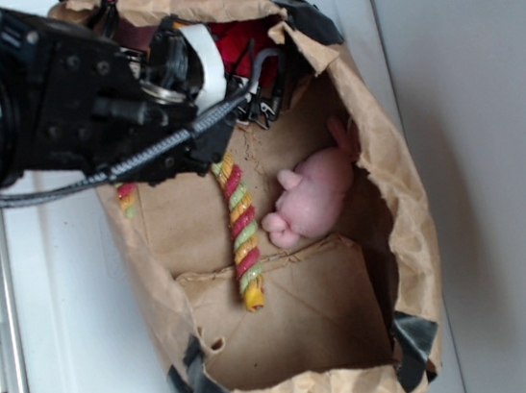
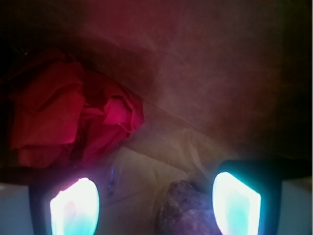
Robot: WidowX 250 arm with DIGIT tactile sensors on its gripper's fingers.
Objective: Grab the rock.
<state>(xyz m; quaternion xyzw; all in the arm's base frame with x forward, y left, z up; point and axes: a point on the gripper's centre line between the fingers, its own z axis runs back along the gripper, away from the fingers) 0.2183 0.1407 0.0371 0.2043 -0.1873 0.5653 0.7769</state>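
In the wrist view the rock (image 2: 188,211), a rough grey-brown lump, lies on the brown paper floor between my fingers. It sits close to the right finger (image 2: 237,203) and well apart from the left one. My gripper (image 2: 156,198) is open, with its jaws wide on either side of the rock. In the exterior view the black arm reaches into the top left corner of the paper bag (image 1: 390,170), and the gripper (image 1: 252,101) and arm hide the rock there.
A crumpled red wad (image 2: 73,112) (image 1: 240,37) lies just beyond the left finger. A pink plush bunny (image 1: 311,195) and a striped twisted stick (image 1: 241,238) lie mid-bag. The bag's walls rise close around the gripper.
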